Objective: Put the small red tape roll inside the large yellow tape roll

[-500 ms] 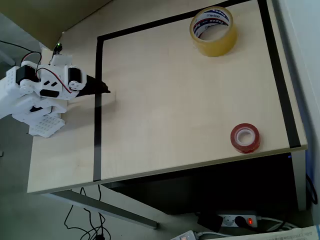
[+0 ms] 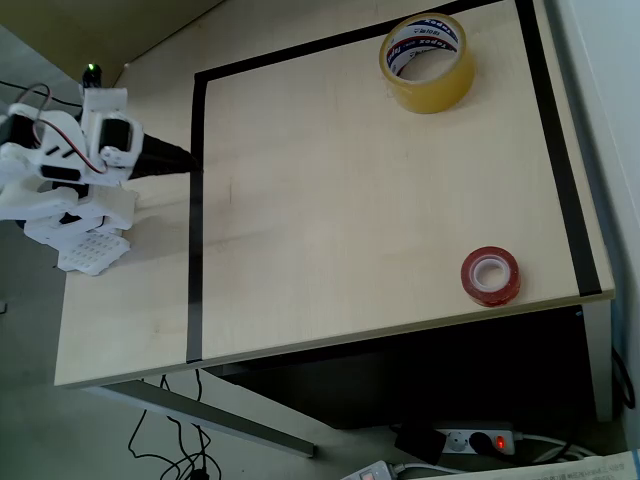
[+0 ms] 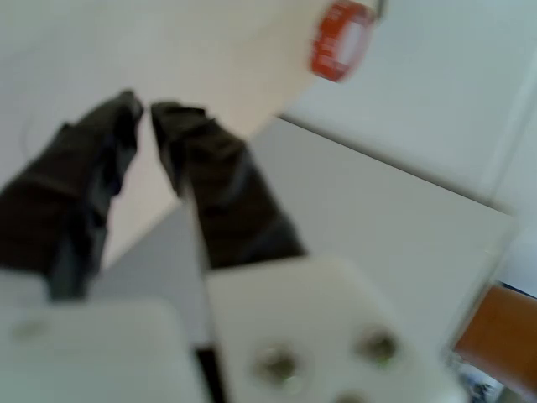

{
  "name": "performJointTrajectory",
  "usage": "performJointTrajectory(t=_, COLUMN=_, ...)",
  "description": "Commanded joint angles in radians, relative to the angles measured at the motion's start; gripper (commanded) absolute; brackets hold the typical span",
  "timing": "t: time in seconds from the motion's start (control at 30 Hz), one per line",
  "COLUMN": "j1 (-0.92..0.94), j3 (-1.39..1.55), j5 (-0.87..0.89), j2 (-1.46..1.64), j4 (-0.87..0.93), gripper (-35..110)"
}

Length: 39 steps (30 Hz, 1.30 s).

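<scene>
From overhead, my gripper (image 2: 183, 159) sits at the table's (image 2: 330, 230) far left edge, holding nothing, while the small red tape roll (image 2: 490, 276) lies flat well off to the right near the front edge. The large yellow tape roll (image 2: 427, 61) stands at the back right. The blurred wrist view shows the dark fingers (image 3: 210, 185) slightly apart, the red roll (image 3: 340, 39) far ahead.
</scene>
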Motion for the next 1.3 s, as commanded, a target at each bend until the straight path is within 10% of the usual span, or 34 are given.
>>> performJointTrajectory(t=0.0, j1=0.048, j3=-0.241, j5=0.014, j2=-0.173, j4=-0.081, gripper=0)
performJointTrajectory(t=0.4, j1=0.175, j3=-0.67, j5=0.017, j2=-0.738, j4=-0.592, gripper=0)
performJointTrajectory(t=1.27, j1=0.195, j3=-2.143, j5=0.095, j2=-1.976, j4=-0.6, gripper=0)
